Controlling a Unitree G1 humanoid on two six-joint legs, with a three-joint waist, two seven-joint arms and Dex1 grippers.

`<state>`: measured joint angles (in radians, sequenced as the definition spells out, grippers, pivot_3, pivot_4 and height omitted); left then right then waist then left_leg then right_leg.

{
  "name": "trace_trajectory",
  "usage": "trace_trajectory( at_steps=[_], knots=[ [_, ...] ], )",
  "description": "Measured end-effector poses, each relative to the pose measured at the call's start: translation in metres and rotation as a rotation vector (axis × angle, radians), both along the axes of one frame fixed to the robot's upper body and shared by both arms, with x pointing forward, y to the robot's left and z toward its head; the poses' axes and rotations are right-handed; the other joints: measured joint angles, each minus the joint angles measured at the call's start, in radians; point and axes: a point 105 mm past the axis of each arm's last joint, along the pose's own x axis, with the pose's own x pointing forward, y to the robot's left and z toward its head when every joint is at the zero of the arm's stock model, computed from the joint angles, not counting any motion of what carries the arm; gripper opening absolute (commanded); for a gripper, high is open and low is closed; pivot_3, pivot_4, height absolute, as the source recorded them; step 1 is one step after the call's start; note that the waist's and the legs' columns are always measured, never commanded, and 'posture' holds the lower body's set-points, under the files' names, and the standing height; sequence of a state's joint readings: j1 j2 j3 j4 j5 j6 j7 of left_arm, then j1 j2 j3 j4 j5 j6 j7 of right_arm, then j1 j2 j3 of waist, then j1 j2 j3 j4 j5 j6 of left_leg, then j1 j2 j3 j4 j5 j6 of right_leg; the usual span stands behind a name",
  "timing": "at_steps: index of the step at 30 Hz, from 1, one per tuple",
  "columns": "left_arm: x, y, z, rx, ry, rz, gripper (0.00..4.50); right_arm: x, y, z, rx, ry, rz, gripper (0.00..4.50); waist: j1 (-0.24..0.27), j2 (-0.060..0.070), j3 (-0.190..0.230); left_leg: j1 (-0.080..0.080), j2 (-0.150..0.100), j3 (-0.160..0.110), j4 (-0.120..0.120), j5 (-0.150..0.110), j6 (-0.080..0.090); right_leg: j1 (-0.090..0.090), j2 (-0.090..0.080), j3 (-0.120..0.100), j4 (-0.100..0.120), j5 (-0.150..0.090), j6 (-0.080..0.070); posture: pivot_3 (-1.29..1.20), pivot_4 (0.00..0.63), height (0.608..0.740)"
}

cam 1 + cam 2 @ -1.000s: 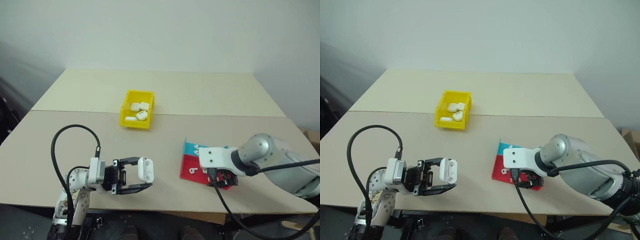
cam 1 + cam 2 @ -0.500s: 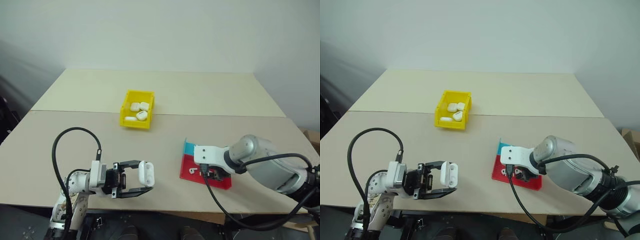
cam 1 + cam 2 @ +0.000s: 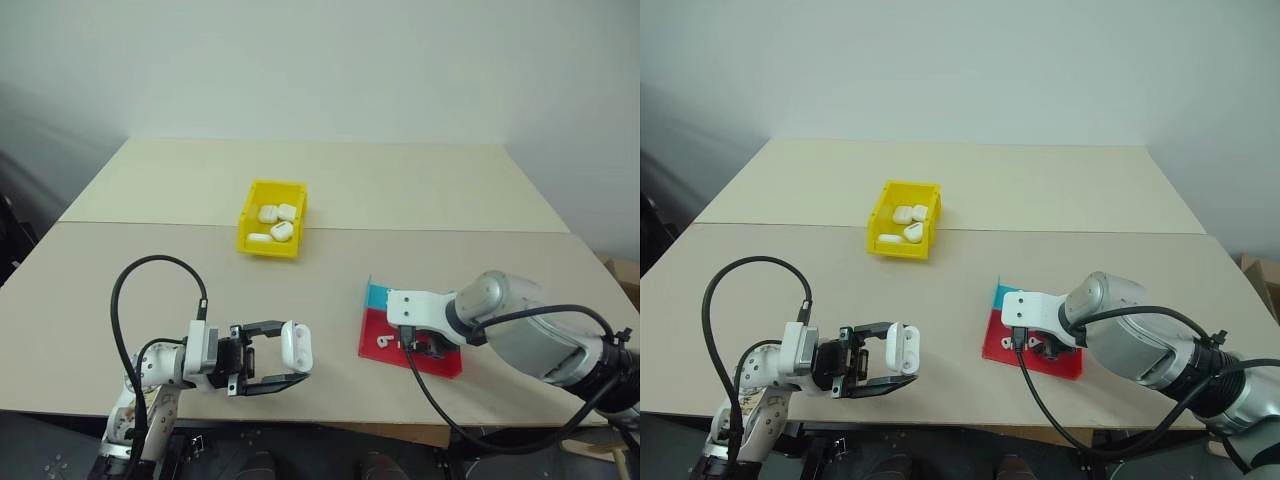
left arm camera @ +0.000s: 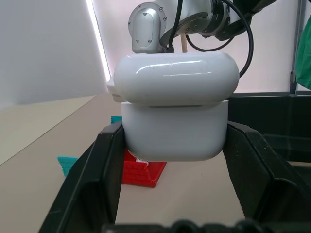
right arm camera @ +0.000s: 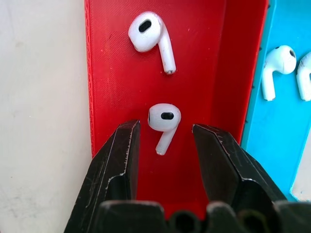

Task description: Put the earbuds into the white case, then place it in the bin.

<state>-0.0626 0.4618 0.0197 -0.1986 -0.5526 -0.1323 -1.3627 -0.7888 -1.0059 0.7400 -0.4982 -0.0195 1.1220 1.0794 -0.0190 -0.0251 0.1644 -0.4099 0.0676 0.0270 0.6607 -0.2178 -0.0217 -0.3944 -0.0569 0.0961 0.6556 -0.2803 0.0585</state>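
Note:
My left gripper (image 3: 288,352) is shut on the white case (image 3: 293,344), held just above the table's near edge. In the left wrist view the case (image 4: 175,114) sits upright between both black fingers (image 4: 108,167). My right gripper (image 5: 165,130) points down into the red part of the tray (image 5: 112,82). It is open, its fingers on either side of one earbud (image 5: 164,120) without touching it. A second earbud (image 5: 150,30) lies further along the red part, and two more earbuds (image 5: 278,62) lie in the blue part. The yellow bin (image 3: 256,205) stands at mid-table.
Several white cases (image 3: 276,222) lie inside the bin. The flat red-and-blue tray (image 3: 445,364) lies on the right near the front edge, partly under my right gripper (image 3: 422,346). A seam (image 3: 150,222) runs across the tabletop under the bin. A black cable (image 3: 130,300) loops up from my left arm.
My right gripper has shifted a little to the left and lower over the red part of the tray. The left gripper has kept still with the case.

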Motion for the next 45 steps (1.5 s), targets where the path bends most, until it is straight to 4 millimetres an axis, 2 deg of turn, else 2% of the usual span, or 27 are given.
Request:
trace_trajectory(
  at_steps=[21,24,36,39,45],
  knots=[
    [0.0033,0.0002,-0.0014,0.018,0.008,0.033,2.76,0.0032,0.0006,-0.0035,-0.009,0.012,-0.002,2.13,0.001,0.000,0.000,-0.005,0.000,0.000,0.000,0.000,0.000,-0.006,0.000,0.000,0.000,0.000,0.000,0.00,0.150,0.740],
    [0.0036,0.0002,-0.0016,0.019,0.009,0.037,2.76,0.0032,0.0006,-0.0038,-0.012,0.012,0.001,1.58,0.001,0.000,0.000,-0.005,0.000,0.000,0.000,0.000,0.000,-0.006,0.000,0.000,0.000,0.000,0.000,0.00,0.150,0.740],
    [0.0042,0.0023,-0.0028,0.041,0.012,0.045,2.76,0.0044,0.0008,-0.0037,-0.026,-0.005,0.020,1.58,0.001,0.000,0.000,-0.006,0.000,0.000,0.000,0.000,0.000,-0.006,0.000,0.000,0.000,0.000,0.000,0.00,0.150,0.740],
    [0.0043,0.0020,-0.0031,0.042,0.012,0.046,2.76,0.0036,0.0017,-0.0038,-0.027,-0.003,0.033,0.77,0.001,0.000,0.000,-0.006,0.000,0.000,0.000,0.000,0.000,-0.006,0.000,0.000,0.000,0.000,0.000,0.00,0.150,0.740],
    [0.0046,0.0022,-0.0029,0.045,0.011,0.047,2.76,0.0039,0.0012,-0.0036,-0.032,-0.006,0.033,0.77,0.001,0.000,0.000,-0.006,0.000,0.000,0.000,0.000,0.000,-0.006,0.000,0.000,0.000,0.000,0.000,0.00,0.150,0.740]
  ],
)
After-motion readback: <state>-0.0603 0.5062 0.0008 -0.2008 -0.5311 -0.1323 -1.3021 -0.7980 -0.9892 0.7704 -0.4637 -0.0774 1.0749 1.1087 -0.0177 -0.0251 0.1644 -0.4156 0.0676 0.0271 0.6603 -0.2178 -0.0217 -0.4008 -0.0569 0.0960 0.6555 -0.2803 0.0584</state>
